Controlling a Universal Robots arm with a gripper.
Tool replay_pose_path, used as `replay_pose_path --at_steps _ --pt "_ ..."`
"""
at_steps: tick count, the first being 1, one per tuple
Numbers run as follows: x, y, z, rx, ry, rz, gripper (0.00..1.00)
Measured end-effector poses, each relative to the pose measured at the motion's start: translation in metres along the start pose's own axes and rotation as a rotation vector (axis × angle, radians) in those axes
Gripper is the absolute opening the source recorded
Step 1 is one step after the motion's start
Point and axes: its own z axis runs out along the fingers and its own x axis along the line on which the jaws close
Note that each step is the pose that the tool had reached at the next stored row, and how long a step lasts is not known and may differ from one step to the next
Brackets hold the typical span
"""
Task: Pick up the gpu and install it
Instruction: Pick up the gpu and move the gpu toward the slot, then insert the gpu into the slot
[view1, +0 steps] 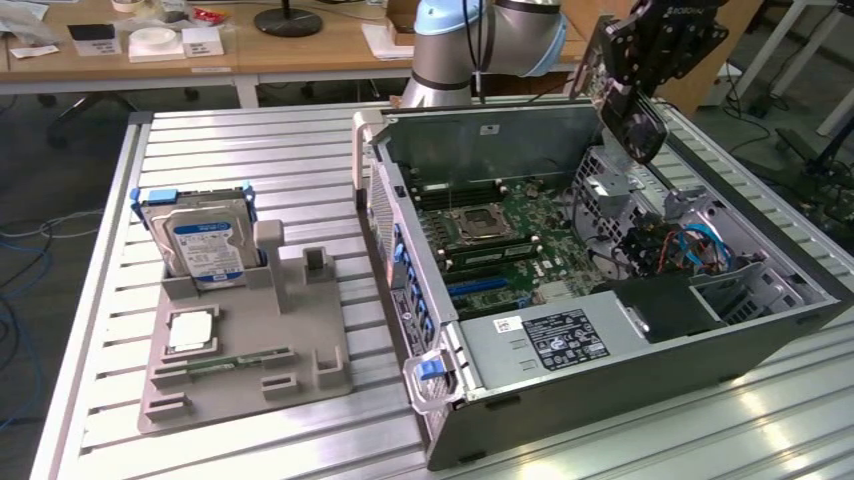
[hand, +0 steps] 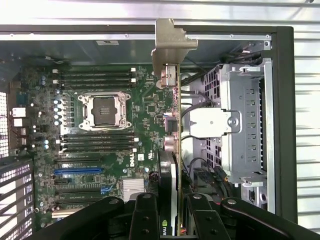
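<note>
My gripper (view1: 630, 88) hangs over the far right side of the open computer case (view1: 747, 340) and is shut on the gpu (view1: 633, 125), a dark card held on edge above the case. In the wrist view the gpu (hand: 175, 150) is edge-on: a thin green board with a black face and its silver bracket (hand: 170, 42) at the far end. The black fingers (hand: 145, 217) of the gripper (hand: 172, 210) clamp it from both sides. Below lies the green motherboard (hand: 115, 125) with a blue slot (hand: 77, 170). The card floats over the board's edge beside the drive cage (hand: 240, 120).
A grey fixture (view1: 240, 345) at the exterior view's left holds a silver hard drive (view1: 207, 245) and a narrow memory stick (view1: 240, 360). Inside the case sit the power supply (view1: 561, 340) and blue cables (view1: 687, 245). The slatted table (view1: 240, 160) carries everything.
</note>
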Motion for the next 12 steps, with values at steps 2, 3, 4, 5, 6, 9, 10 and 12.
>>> replay_pose_path --at_steps 2,3,4,5,6,9,10,12 --pt "0.0000 0.0000 0.0000 0.0001 0.0000 0.000 0.27" --pt "0.0000 0.0000 0.0001 0.0000 0.0000 0.000 0.27" --pt "0.0000 0.0000 0.0001 -0.0001 0.0000 0.000 0.27" --pt "0.0000 0.0000 0.0001 0.0000 0.0000 0.000 0.27" --pt "0.0000 0.0000 0.0000 0.0000 0.0000 0.000 0.27" --pt "0.0000 0.0000 0.0000 0.0000 0.0000 0.000 0.27" --pt "0.0000 0.0000 0.0000 0.0000 0.0000 0.000 0.27" --pt "0.0000 0.0000 0.0001 0.0000 0.0000 0.000 0.27"
